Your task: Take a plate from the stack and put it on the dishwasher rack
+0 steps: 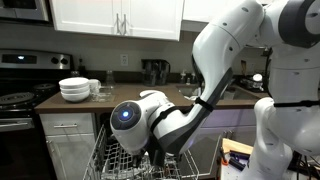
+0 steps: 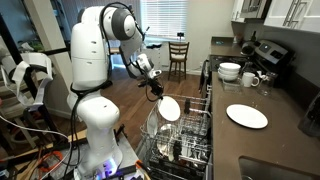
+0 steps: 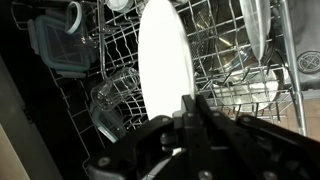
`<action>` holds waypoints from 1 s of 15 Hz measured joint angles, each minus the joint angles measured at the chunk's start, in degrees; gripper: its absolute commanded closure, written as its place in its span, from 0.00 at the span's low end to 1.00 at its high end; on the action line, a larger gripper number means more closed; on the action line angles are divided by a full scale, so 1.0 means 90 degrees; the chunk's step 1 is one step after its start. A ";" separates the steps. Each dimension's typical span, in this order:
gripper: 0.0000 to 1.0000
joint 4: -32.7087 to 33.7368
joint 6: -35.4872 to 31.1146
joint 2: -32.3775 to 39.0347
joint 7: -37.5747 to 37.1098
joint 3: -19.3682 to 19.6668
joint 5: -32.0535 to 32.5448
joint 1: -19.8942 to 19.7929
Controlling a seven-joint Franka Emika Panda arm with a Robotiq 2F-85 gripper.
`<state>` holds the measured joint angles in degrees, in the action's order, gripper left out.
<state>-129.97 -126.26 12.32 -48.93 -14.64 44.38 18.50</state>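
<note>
My gripper [image 3: 190, 102] is shut on the rim of a thin round white plate [image 3: 163, 55] and holds it upright, edge toward the wrist camera, just above the dishwasher rack [image 3: 232, 62]. In an exterior view the held plate [image 2: 170, 108] hangs from the gripper [image 2: 156, 92] over the light-grey wire rack [image 2: 190, 145], which is pulled out of the open dishwasher. Another flat white plate [image 2: 247, 116] lies on the dark counter beside it. In an exterior view the gripper [image 1: 150, 152] reaches down into the rack [image 1: 112, 160]; the held plate and the other plate are hidden from that view.
A pile of deep white bowls [image 2: 229, 71] [image 1: 74, 89] and a mug stand on the counter near the stove. The rack holds a glass [image 3: 110, 100], a plastic container [image 3: 55, 50] and other dishes [image 3: 258, 25]. A wooden chair [image 2: 178, 55] stands behind.
</note>
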 measured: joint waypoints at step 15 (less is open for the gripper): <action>0.98 -0.1800 -0.0742 -0.2021 0.1541 0.0091 -0.1698 -0.0078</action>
<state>-146.17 -132.94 -5.86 -35.06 -13.82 29.10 17.79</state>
